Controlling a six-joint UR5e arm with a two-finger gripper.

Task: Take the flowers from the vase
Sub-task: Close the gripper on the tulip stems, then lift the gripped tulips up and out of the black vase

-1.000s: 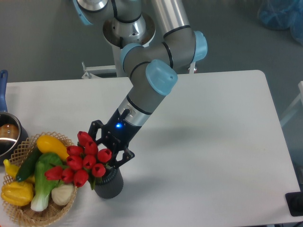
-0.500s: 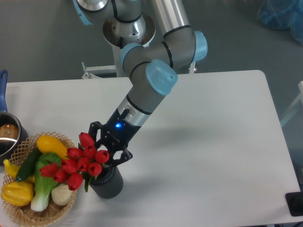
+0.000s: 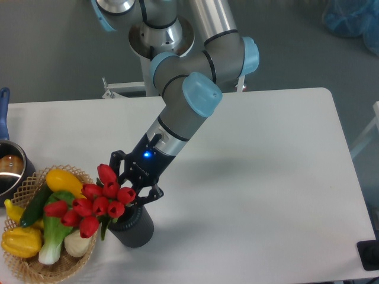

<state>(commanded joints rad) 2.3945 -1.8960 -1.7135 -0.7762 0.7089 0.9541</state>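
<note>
**Tulips gripped, lift pending**

The vase (image 3: 134,228) stands at the table's (image 3: 266,177) near edge; the flowers (image 3: 95,201) lean out of its mouth toward the basket (image 3: 35,269) just beside it; behind the blooms the gripper (image 3: 135,188) looks clenched on the stems, though the contact is hidden; the lift should probably run along the stems' tilt, slowly, so the vase neither tips nor drags.

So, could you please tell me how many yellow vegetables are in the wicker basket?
2 clearly: a yellow squash at the basket's upper rim and a yellow pepper at its left front. Others may be hidden under the greens.
</note>
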